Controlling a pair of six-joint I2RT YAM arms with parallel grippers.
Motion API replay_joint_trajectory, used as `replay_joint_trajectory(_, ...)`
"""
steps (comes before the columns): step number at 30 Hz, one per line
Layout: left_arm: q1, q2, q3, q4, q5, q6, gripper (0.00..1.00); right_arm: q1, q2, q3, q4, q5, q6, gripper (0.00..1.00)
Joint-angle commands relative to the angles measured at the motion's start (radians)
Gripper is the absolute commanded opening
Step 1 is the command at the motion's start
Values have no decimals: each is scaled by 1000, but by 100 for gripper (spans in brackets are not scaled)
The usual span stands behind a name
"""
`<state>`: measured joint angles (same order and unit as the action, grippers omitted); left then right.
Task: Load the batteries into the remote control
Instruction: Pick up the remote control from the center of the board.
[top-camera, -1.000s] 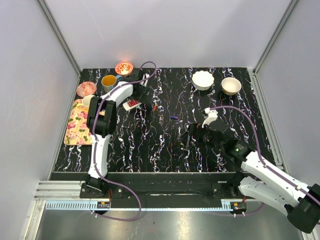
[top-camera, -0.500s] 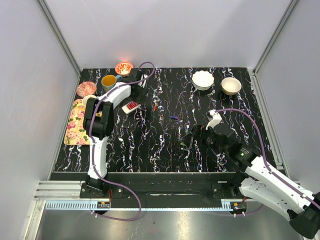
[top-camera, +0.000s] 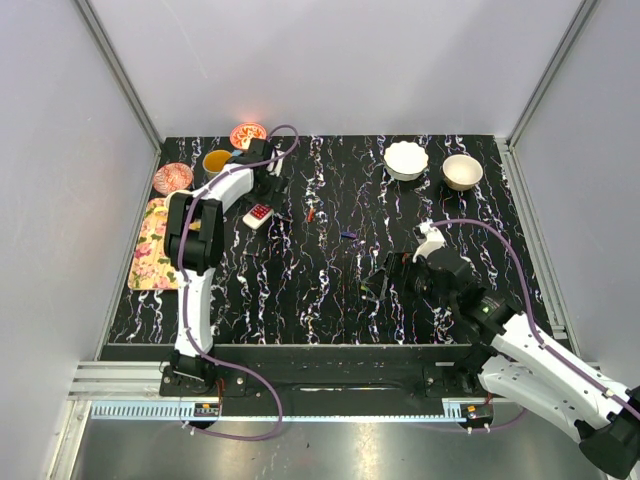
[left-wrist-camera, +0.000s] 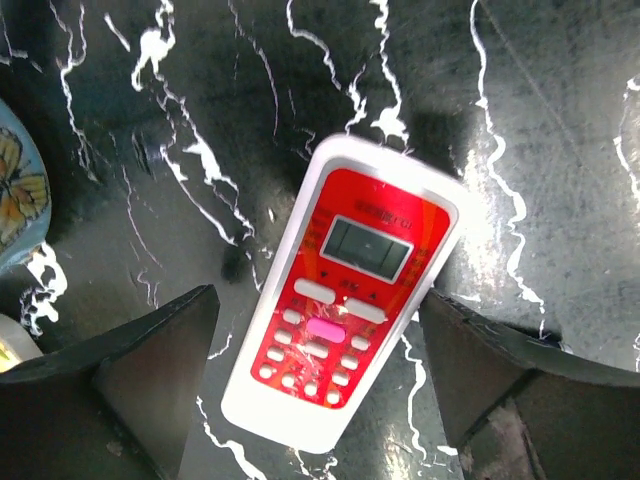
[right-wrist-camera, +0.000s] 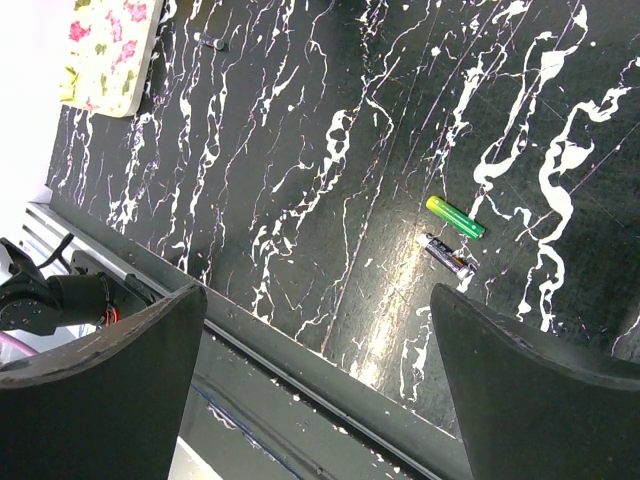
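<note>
The remote control (left-wrist-camera: 360, 240) lies face-up and ungripped between the left gripper's (left-wrist-camera: 315, 330) spread fingers. A green battery (right-wrist-camera: 455, 217) and a dark battery (right-wrist-camera: 447, 256) lie loose on the table. Nothing appears loaded yet.

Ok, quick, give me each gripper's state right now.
Left gripper: open, fingers on either side of the face-up remote control, not gripping it.
Right gripper: open, holding nothing.
</note>
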<state>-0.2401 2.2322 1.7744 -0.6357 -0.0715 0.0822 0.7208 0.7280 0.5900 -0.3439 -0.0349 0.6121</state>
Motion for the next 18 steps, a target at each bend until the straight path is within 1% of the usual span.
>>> replay_joint_trajectory(1, 1, 30, 62, -2, 55, 14, 85, 0, 11, 14, 14, 24, 6, 100)
replay_joint_trajectory(3, -1, 29, 60, -7, 65, 8, 82, 0, 16, 14, 22, 23, 5, 100)
replay_joint_trajectory(4, -5, 29, 60, -19, 94, 7, 81, 0, 20, 16, 25, 23, 6, 100)
replay_joint_trajectory(6, -14, 27, 54, -31, 87, 4, 78, 0, 25, 16, 34, 23, 6, 100)
replay_joint_trajectory(7, -16, 23, 51, -39, 88, 5, 72, 0, 28, 17, 40, 23, 8, 100)
replay_joint_trajectory(8, -24, 21, 40, -45, 87, 2, 70, 0, 30, 19, 42, 21, 9, 100)
replay_joint_trajectory(10, -31, 11, 31, -50, 75, -10, 67, 0, 36, 21, 48, 17, 11, 100)
replay_joint_trajectory(11, -37, 12, 36, -59, 73, -13, 67, 0, 36, 19, 49, 15, 12, 100)
replay_joint_trajectory(13, -45, 18, 42, -85, 32, -30, 64, -1, 33, 19, 49, 12, 18, 99)
replay_joint_trajectory(16, -50, 20, 42, -99, 6, -54, 58, 0, 24, 10, 51, 9, 28, 100)
replay_joint_trajectory(18, -50, 20, 33, -101, -4, -68, 46, -1, 16, 2, 49, 9, 32, 100)
